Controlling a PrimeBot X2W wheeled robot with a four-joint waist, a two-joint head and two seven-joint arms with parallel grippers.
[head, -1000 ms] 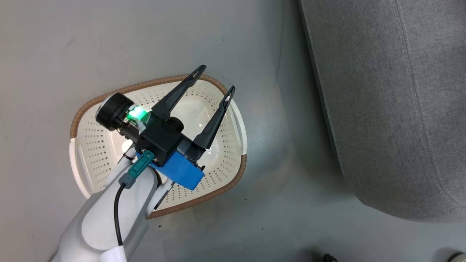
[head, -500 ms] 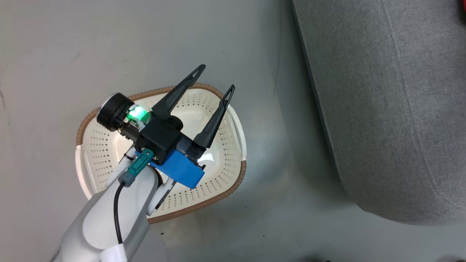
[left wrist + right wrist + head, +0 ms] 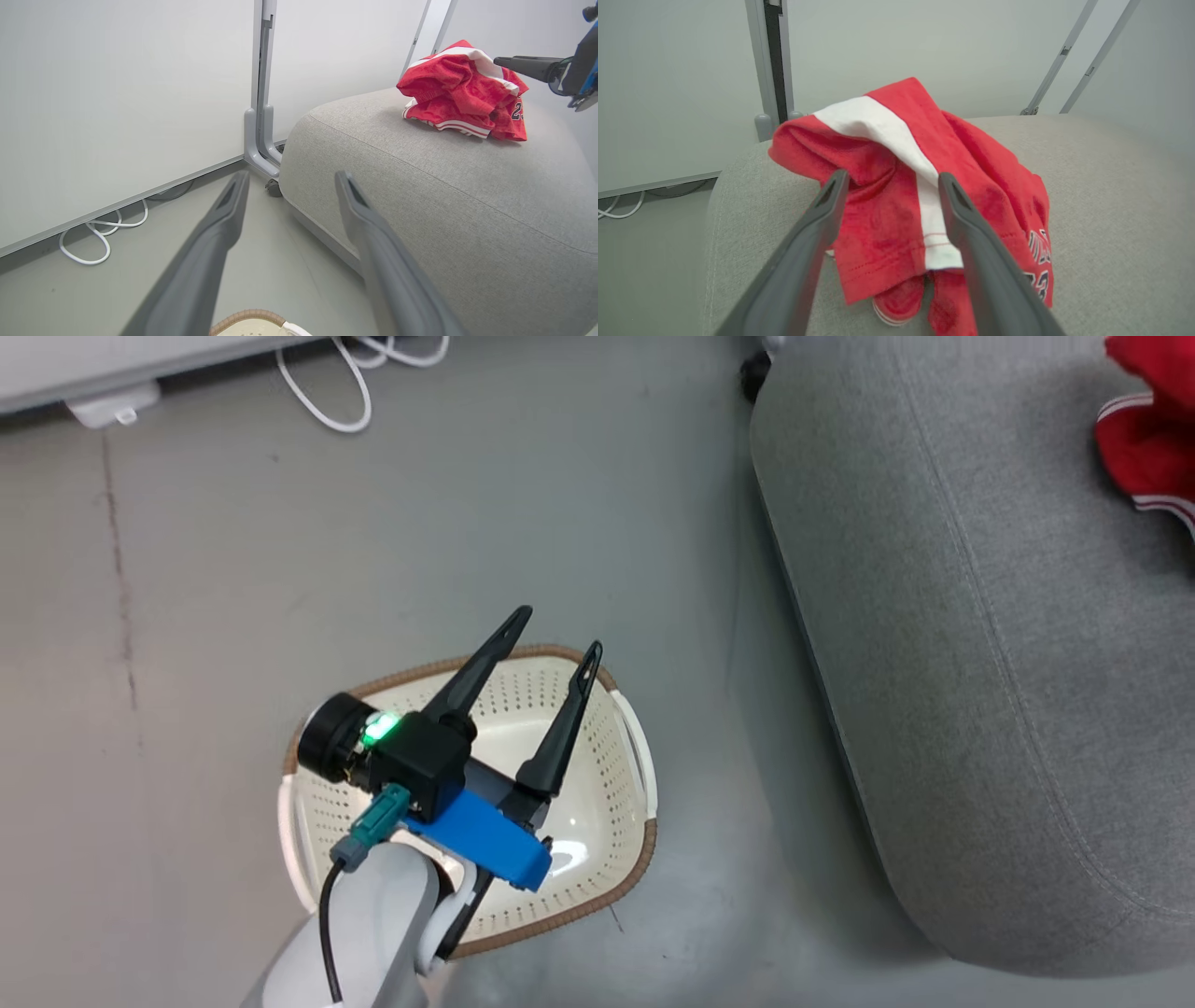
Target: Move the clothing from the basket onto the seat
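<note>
The clothing point(image 3: 971, 172), red with a broad white stripe and a dark print, lies in a crumpled pile on the grey seat point(image 3: 1111, 210). My right gripper point(image 3: 893, 175) is open just in front of the pile, holding nothing. In the left wrist view the clothing point(image 3: 460, 93) sits on top of the seat point(image 3: 420, 196), with a right finger point(image 3: 528, 65) beside it. In the head view my left gripper point(image 3: 558, 631) hangs open above the cream basket point(image 3: 607, 821), whose visible inside is bare. The clothing point(image 3: 1144, 439) shows at the seat's point(image 3: 980, 663) far right.
The basket stands on the grey floor left of the seat. A white cable point(image 3: 345, 392) lies along the foot of the white wall panel point(image 3: 117, 93). A grey post point(image 3: 261, 93) and a small caster point(image 3: 273, 186) stand at the seat's far corner.
The head camera has tilted up, so the basket sits lower in the picture and the clothing on the seat and the cable have come into sight. The left gripper stays open over the basket.
</note>
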